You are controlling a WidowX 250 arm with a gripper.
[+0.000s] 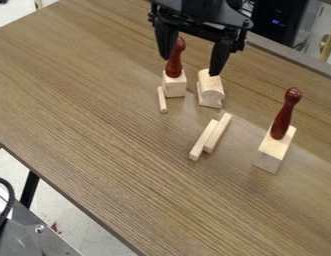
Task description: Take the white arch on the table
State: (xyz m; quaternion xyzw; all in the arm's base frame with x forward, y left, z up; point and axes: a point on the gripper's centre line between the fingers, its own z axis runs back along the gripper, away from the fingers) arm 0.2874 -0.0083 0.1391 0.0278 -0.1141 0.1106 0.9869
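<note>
I have the claw [191, 65] hanging over the worktop [94, 95] toward its far edge, its two fingers well apart and nothing between them. The piece I take for the white arch [209, 89] is pale, bare-looking wood rather than true white; it sits on the worktop just below the claw in the camera view, much nearer the far edge than the near-left one. Its rounded back is uppermost, its base flat on the surface. I judge it light, stiff and hard to damage, so a firm squeeze should do no harm. The smooth curve is what worries me: pinch high on it and the pads could slide up and off. I want the fingers low on its two long sides, about midway along, square to its length, so it doesn't twist or tip. Room is tight on one side, where the block [174, 85] with the dark red peg [174, 62] stands near, a small rod [162, 99] beside it; an open finger coming down there could knock the peg. The paired sticks [211, 136] and the other pegged block [274, 150] lie farther off, so I worry less about them.
</note>
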